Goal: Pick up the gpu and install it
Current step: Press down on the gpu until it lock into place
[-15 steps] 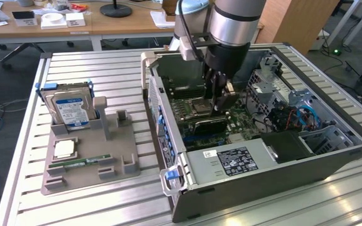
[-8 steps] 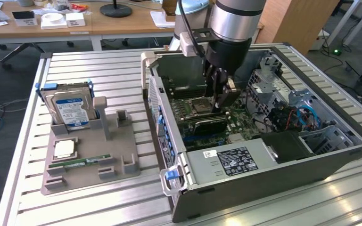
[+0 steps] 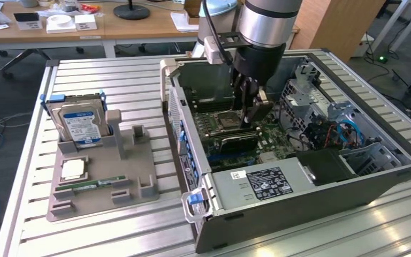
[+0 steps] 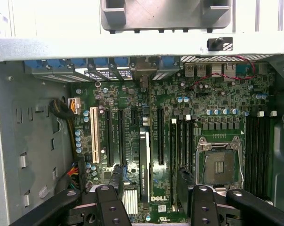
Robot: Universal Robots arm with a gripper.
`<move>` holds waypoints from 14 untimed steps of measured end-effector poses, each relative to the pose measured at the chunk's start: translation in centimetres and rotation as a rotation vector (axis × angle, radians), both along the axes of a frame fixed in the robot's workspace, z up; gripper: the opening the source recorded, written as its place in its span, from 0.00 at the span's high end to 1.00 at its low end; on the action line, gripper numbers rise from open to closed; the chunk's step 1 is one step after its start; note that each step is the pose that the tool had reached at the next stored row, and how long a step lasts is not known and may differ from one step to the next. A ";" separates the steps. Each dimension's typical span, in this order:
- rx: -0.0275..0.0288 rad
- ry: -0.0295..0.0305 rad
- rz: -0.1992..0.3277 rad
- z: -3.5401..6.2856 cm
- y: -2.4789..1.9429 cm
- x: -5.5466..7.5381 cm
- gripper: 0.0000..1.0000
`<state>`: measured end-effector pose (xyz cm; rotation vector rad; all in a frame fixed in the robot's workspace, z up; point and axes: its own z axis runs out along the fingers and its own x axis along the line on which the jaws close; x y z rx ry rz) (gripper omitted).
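The end effector hangs inside the open computer case, jaws spread wide and holding nothing; the gpu stands on edge in a motherboard slot between the fingers; as I judge it, the card needs even seating along the slot, with the bracket end checked against the rear wall.
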<state>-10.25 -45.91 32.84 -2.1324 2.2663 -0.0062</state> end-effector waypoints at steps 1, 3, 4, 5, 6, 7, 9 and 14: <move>0.0000 0.0000 0.000 0.00 0.00 0.0 0.42; 0.0000 0.0000 0.000 0.00 0.00 0.0 0.42; 0.0000 0.0000 0.000 0.00 0.00 0.0 0.42; 0.0000 0.0000 0.000 0.00 0.00 0.0 0.42; 0.0000 0.0000 0.000 0.00 0.00 0.0 0.42; 0.0000 0.0000 0.000 0.00 0.00 0.0 0.42; 0.0000 0.0000 0.000 0.00 0.00 0.0 0.42; 0.0000 0.0000 0.000 0.00 0.00 0.0 0.56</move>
